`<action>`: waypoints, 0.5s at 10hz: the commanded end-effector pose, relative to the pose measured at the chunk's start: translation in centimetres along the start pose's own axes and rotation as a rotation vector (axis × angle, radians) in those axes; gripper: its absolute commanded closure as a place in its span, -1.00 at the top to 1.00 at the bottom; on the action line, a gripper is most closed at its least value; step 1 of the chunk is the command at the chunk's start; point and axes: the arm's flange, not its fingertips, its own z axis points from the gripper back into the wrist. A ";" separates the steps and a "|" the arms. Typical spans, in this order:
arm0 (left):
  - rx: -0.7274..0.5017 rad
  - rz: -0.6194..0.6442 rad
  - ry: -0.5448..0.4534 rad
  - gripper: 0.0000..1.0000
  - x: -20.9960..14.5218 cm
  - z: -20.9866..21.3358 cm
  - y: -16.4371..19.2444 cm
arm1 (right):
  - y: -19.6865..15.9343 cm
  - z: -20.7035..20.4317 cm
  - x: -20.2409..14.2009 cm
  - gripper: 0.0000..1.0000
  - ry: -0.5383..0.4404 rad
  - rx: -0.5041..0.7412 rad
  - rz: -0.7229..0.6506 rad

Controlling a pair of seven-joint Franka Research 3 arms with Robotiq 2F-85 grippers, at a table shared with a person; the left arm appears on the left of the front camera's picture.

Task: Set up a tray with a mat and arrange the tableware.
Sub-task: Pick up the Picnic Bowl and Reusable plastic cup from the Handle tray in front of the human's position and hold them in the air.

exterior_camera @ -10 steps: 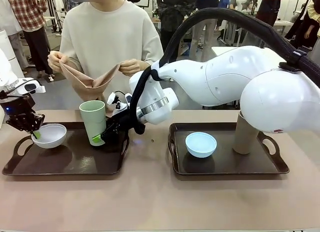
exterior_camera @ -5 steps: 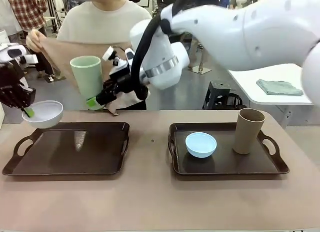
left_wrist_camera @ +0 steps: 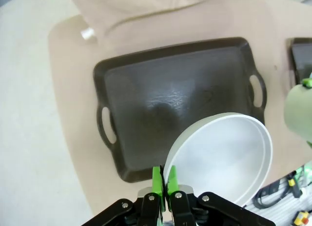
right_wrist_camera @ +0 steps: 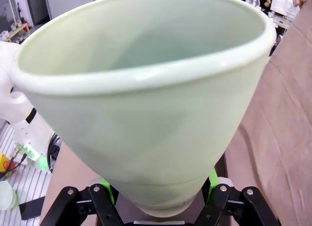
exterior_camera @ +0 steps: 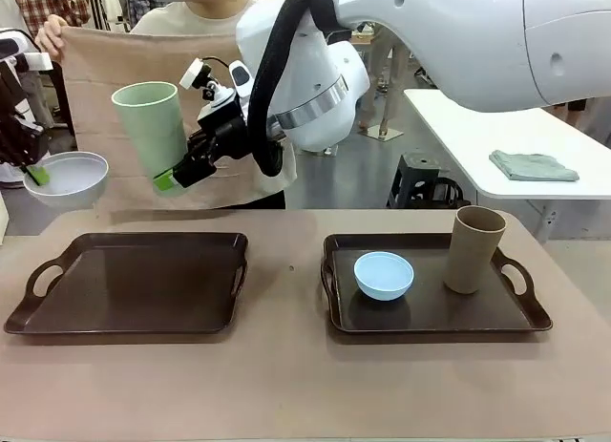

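Higher now, the white bowl (exterior_camera: 65,178) is pinched by the left hand (exterior_camera: 36,175), the green cup (exterior_camera: 148,136) by the right hand (exterior_camera: 167,179).

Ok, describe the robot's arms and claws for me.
The right arm is glossy white and rounded, with a silver wrist ring and a black ribbed hose along it. The right claw and left claw are black with bright green pads.

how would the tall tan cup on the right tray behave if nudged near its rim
The tan cup stands tall on a narrow base, so it would probably tip rather than slide. Once down, its round wall would likely roll until the tray rim stops it.
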 end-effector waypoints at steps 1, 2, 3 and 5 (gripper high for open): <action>0.001 -0.008 0.007 -1.00 0.0 -0.6 -0.2 | -0.6 0.2 -0.1 -1.00 -0.004 -0.001 -0.003; 0.001 -0.008 0.007 -1.00 0.0 -0.6 -0.2 | -0.6 0.2 -0.1 -1.00 -0.004 -0.001 -0.003; 0.001 -0.008 0.007 -1.00 0.0 -0.6 -0.2 | -0.6 0.2 -0.1 -1.00 -0.004 -0.001 -0.003; 0.001 -0.008 0.007 -1.00 0.0 -0.6 -0.2 | -0.6 0.2 -0.1 -1.00 -0.004 -0.001 -0.003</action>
